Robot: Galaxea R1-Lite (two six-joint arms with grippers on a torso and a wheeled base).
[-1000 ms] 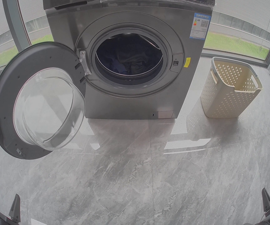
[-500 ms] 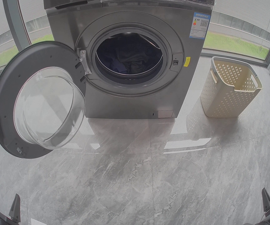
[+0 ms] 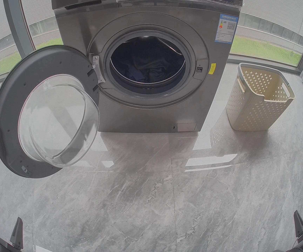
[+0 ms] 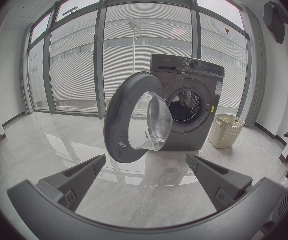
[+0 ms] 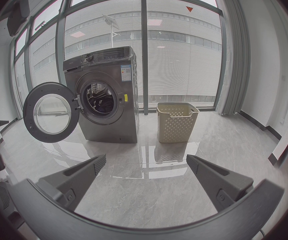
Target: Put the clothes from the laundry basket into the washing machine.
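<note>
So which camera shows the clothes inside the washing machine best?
The head view: it looks straight into the open washing machine, where the dark clothes lie. The right wrist view shows them farther off, as a small dark heap. The left wrist view catches the drum wall, the clothes barely.

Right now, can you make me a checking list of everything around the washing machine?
Surface: glossy grey tiled floor.
Job's things: washing machine with its door swung wide open to the left; dark clothes lie in the drum; cream basket stands upright on the floor to the machine's right, no clothes seen inside.
Clutter: nothing seen.
Grippers: left gripper and right gripper both open, holding nothing, well short of the machine.
Cables: nothing seen.
Surroundings: tall windows behind the machine.
</note>
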